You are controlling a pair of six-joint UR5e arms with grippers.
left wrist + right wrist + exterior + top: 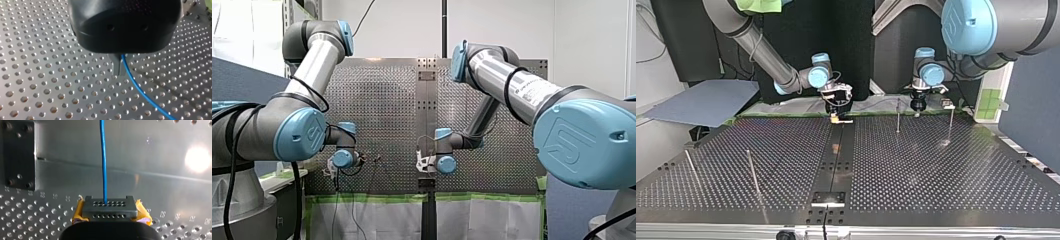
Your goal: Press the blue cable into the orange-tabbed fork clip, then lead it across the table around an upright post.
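Currently both arms work low at the far edge of the perforated tabletop (936, 175), as seen by the cam across the table. My left gripper (120, 71) points straight down. Its two metal fingers (116, 65) are pinched fully together on the blue cable (147, 100), which leaves the tips and trails away just above the holes. Judged purpose: a firm pinch lets that arm tow the cable w/o slipping.

In the top view this gripper hangs at the right, just beside a thin upright post (898, 116), w/ a second post (951, 122) further right. These are prob. the ones to route around.

My right gripper (838, 112) is at centre, down by the tabletop's middle strip. Its wrist cam shows the cable running straight ahead from a dark perforated block (110, 207) flanked by yellow-orange pieces. Can't tell if that block is the clip or part of the gripper, nor whether this gripper is open or closed. The cable looks taut there, so it is prob. held straight for seating. Clip step: not confirmed done.
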